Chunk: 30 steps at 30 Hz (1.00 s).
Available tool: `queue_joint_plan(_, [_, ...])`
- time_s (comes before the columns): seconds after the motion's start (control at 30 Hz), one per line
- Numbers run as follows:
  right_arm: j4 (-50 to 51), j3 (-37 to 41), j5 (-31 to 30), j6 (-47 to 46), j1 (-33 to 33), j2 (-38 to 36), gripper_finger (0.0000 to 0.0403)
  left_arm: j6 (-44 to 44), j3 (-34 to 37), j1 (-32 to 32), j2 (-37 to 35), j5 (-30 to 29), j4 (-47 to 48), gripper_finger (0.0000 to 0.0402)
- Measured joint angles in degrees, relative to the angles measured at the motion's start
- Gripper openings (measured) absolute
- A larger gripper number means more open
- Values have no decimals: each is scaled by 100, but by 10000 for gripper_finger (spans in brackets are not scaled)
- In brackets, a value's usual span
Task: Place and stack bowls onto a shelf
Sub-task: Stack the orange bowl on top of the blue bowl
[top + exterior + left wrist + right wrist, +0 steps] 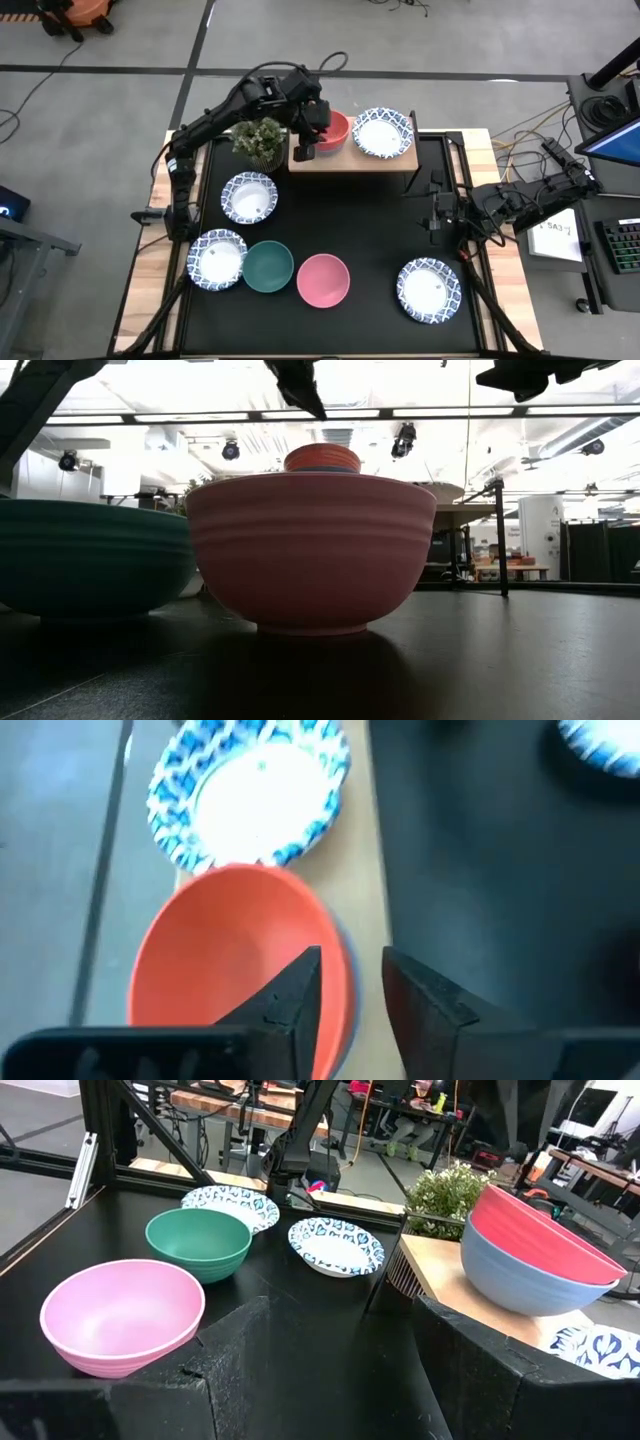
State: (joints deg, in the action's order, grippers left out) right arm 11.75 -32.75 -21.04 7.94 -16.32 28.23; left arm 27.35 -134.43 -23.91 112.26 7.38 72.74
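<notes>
— Shelf point(345, 160)? Pale wood, flat and rectangular, at the table's point(380, 230) far edge, just beside a bushy plant point(259, 139).

— On it?

— Red bowl point(335, 128), smooth and ribbed outside, nested in a blue bowl point(520, 1285); beside that stack, a shallow white bowl point(382, 131) with blue-patterned rim.

— Left gripper point(306, 150)?

— Over the shelf's near edge, just beside the red bowl. Dark wedge-shaped fingers point(290, 995) a narrow gap apart, one overlapping the red rim in the wrist view, nothing held.

— Elsewhere on the matte black top?

— Pink bowl point(323, 279) and green bowl point(268, 266) side by side near the front, both deep, round, faintly ridged. Patterned bowls: one point(216, 259) left of the green, one point(249, 196) behind it, one point(429, 289) alone front right.

— Right gripper point(437, 212)?

— Parked at the table's right edge, well apart from everything. Blocky fingers point(200, 1380) spread wide, empty.
</notes>
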Motion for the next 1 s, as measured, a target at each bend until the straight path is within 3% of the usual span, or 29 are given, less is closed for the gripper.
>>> queue_joint_plan(0.27, [0,50,0,-60,-2,0,235,-152,287,-97,-14,208,-136,7])
queue_joint_plan(0.47, [1,103,0,-150,-2,4,235,-408,866,-172,-313,210,-533,1])
queue_joint_plan(0.63, [-1,161,2,-293,-2,7,235,-602,2041,-170,-994,220,-1610,0])
queue_joint_plan(0.87, [-12,227,2,-416,-2,9,235,-1021,4360,-170,-1946,76,-3947,0])
queue_joint_plan(1.0, [-42,227,2,-423,-2,9,235,-1199,5262,-170,-2267,59,-4990,0])
